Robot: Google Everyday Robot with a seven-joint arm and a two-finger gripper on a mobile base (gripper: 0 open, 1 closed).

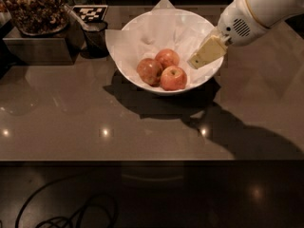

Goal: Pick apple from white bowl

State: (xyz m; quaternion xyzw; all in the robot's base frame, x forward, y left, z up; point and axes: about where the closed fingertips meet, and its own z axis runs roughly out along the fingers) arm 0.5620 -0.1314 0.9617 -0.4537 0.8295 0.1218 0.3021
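Apples point(164, 68), three of them, lie close together at the bottom of the bowl point(157, 90). They are red and yellow, and they touch each other. White paper point(164, 27) lines the bowl, and one corner of it sticks up past the far rim.

From my seat, far from the rig, I see the gripper point(206, 54) over the right side of the bowl, inside the rim. It is pale yellow and tilts down and to the left, toward the apples. Its tip is just beside them but touches none, and it has hold of nothing that I can see. I cannot tell how far open it is. The white arm point(266, 8) comes in from up and to the right of the bowl.

The bowl sits on a brown table point(95, 122). Its dark shadow point(156, 106) lies on the table just in front of it. A small dark cup point(96, 36) stands just left of the bowl. A card point(90, 12) with black and white squares is behind the cup. Farther left of the bowl is a metal box point(38, 49) with a pile of brown bits point(33, 6) on top. Well in front of the bowl, below the table edge, a dark cord point(61, 215) curls on the floor.
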